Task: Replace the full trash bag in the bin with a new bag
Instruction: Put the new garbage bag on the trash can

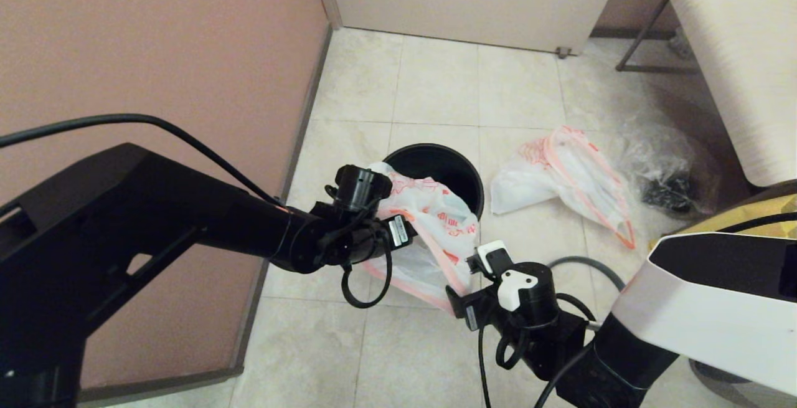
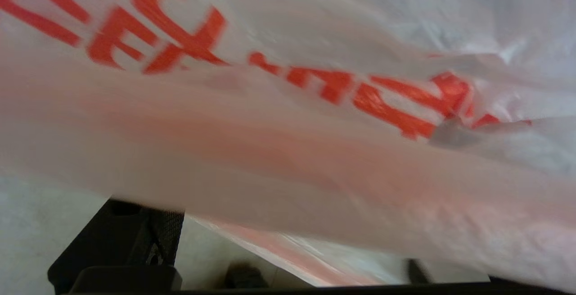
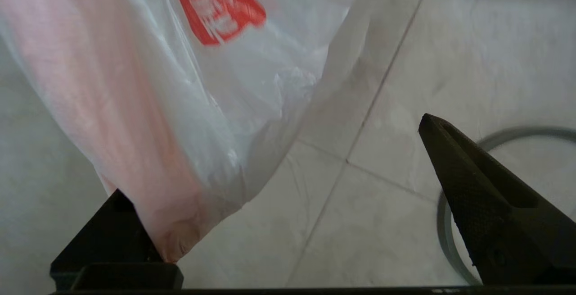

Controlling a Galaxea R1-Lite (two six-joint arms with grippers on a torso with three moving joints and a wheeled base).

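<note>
The black bin [image 1: 462, 174] stands on the tiled floor, its inside bare. The new bag [image 1: 436, 221], white with orange lettering, hangs over the bin's near-left rim and stretches between both grippers. My left gripper [image 1: 406, 232] is open, and the new bag [image 2: 288, 106] lies across it and hides one finger. My right gripper [image 1: 462, 280] is open too, and in its wrist view [image 3: 270, 155] the bag's orange edge [image 3: 148, 182] catches on one finger [image 3: 118, 232]. Another white bag [image 1: 560, 177] lies on the floor to the right of the bin.
The grey hoop [image 1: 591, 266] lies on the floor beside my right arm, also in the right wrist view [image 3: 522, 130]. A clear crinkled bag [image 1: 666, 171] with black contents sits further right, near a yellow bag [image 1: 747, 216]. A pink wall [image 1: 155, 53] runs along the left.
</note>
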